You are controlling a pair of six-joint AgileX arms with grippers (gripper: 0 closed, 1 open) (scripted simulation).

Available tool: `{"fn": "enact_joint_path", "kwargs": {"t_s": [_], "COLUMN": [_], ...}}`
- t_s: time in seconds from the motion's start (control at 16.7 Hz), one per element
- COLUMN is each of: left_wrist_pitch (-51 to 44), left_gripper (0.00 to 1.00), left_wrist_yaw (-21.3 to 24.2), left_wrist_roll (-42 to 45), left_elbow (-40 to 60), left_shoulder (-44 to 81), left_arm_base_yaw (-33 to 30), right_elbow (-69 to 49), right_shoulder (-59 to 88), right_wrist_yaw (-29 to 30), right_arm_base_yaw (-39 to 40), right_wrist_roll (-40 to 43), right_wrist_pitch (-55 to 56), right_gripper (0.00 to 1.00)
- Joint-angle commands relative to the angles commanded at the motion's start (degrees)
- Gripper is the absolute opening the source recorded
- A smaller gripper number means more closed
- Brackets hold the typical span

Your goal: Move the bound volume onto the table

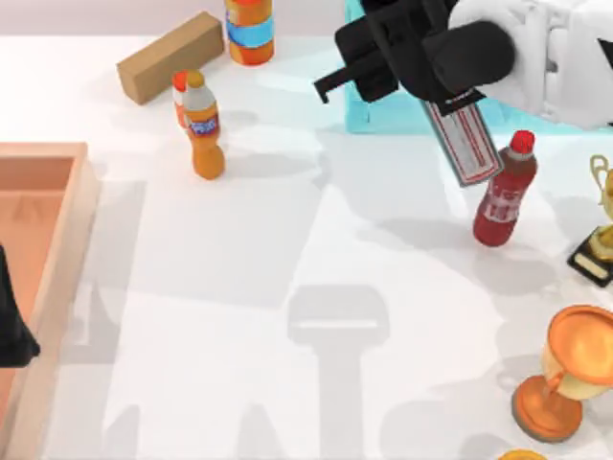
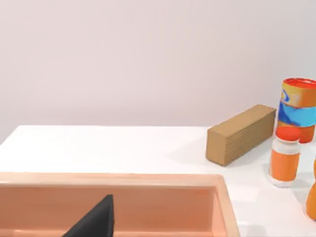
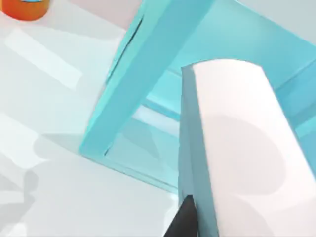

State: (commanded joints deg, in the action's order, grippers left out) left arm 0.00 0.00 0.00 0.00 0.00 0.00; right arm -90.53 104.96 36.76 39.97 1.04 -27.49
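Observation:
The bound volume (image 1: 466,144) shows edge-on, its white pages framed by reddish trim, tilted just in front of the light-blue shelf unit (image 1: 378,117) at the table's back right. My right gripper (image 1: 442,101) is shut on it from above. In the right wrist view the volume (image 3: 237,148) is very close, teal cover and white page block, with one black finger (image 3: 185,219) against it and the shelf (image 3: 148,79) behind. The white table (image 1: 287,287) lies below. My left gripper (image 1: 14,331) is parked over the wooden tray at the far left.
A red bottle (image 1: 505,192) stands just right of the volume. Two trophies (image 1: 565,374) (image 1: 599,240) are at the right edge. Orange bottles (image 1: 203,125), an orange can (image 1: 250,29) and a cardboard box (image 1: 170,56) sit at the back left. The orange-tan tray (image 1: 57,240) lines the left edge.

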Motion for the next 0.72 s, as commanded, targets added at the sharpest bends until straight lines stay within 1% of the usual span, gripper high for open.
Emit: {"fn": "enact_joint_path", "kwargs": {"t_s": [0.24,0.42,0.6,0.72], "left_wrist_pitch": [0.00,0.00,0.00,0.00], "left_gripper": [1.00,1.00,1.00,1.00], "left_wrist_yaw": [0.00,0.00,0.00,0.00], "left_wrist_roll": [0.00,0.00,0.00,0.00], "left_elbow": [0.00,0.00,0.00,0.00], "left_shoulder": [0.00,0.00,0.00,0.00], "left_arm_base_yaw": [0.00,0.00,0.00,0.00], "right_elbow": [-10.07,-15.70,-19.28,-20.37], "right_shoulder": [16.15,26.01,32.52,34.53], "right_wrist_yaw": [16.91,27.38,34.57,36.87], "right_arm_base_yaw": [16.50,26.29,32.90,34.97], "right_wrist_roll": [8.64,14.40,18.54,19.88], "right_wrist_pitch": [-6.83,-10.96,-13.69,-14.53], "right_gripper": [0.00,0.00,0.00,0.00]}}
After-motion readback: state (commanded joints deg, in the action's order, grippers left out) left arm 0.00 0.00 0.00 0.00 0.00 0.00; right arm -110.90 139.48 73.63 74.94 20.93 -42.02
